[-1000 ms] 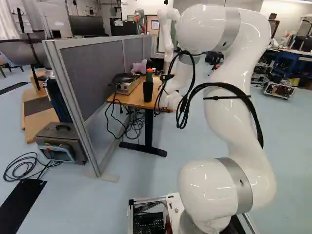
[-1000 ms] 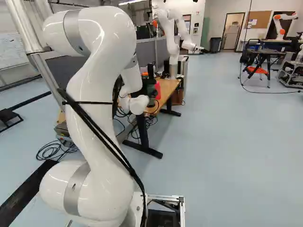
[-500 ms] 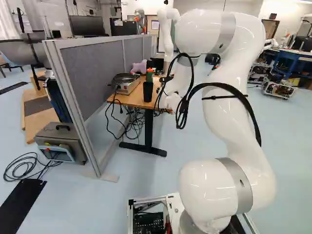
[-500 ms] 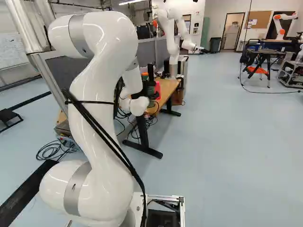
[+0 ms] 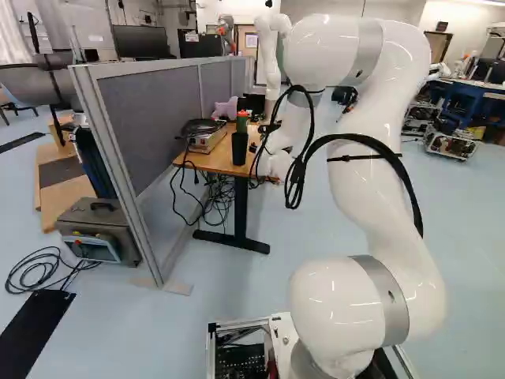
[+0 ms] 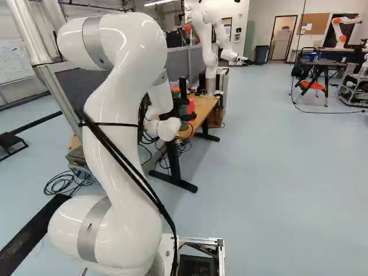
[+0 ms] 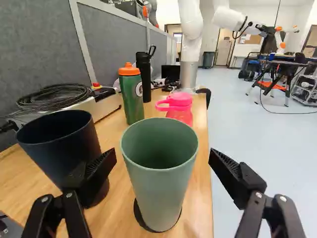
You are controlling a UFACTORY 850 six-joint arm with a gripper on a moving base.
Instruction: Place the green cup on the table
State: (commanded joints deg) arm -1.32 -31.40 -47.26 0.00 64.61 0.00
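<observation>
While the end effector (image 5: pixel 252 148) stands open around it, the green cup (image 7: pixel 159 191) looks pale and tapered.

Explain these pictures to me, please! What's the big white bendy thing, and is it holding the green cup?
The big white thing is a robot arm. Two cameras behind it, one on each side, look ahead past it. A third camera sits on its wrist, looking along its gripper, which works a bit like a hand.

On the wooden table you can see a green cup, a dark cup, a green bottle with an orange lid, a black bottle and a pink bottle.

Nothing is held: the green cup is between the gripper's open fingers, with a gap on each side.
</observation>
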